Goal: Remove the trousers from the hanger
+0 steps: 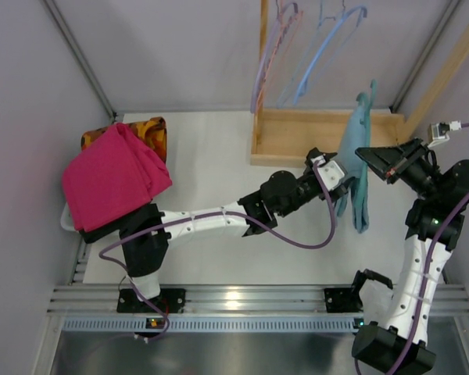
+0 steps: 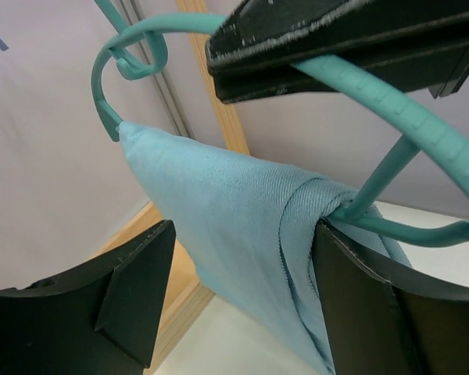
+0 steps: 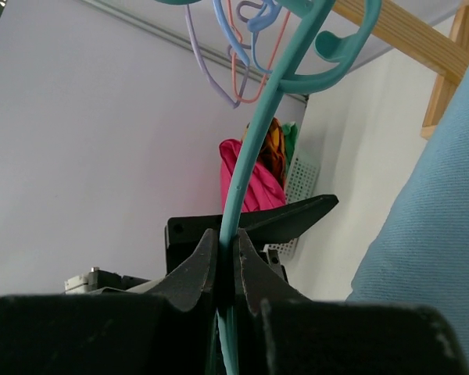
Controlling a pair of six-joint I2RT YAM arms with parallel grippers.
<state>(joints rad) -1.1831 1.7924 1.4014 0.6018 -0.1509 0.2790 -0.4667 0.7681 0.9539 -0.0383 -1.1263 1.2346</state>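
Note:
The light blue trousers drape over the teal hanger, hanging in the air at the right of the table. My right gripper is shut on the hanger's thin arm; it shows as black jaws at the top of the left wrist view. My left gripper straddles the hanging trousers with its jaws open. Its right finger touches the folded fabric next to the hanger's bar, and its left finger stands apart from the cloth. The trousers fill the right edge of the right wrist view.
A wooden rack stands behind the trousers, with a lilac-pink hanger and a light blue hanger on its rail. A magenta cloth and an orange patterned cloth sit at the left, above the left arm's base.

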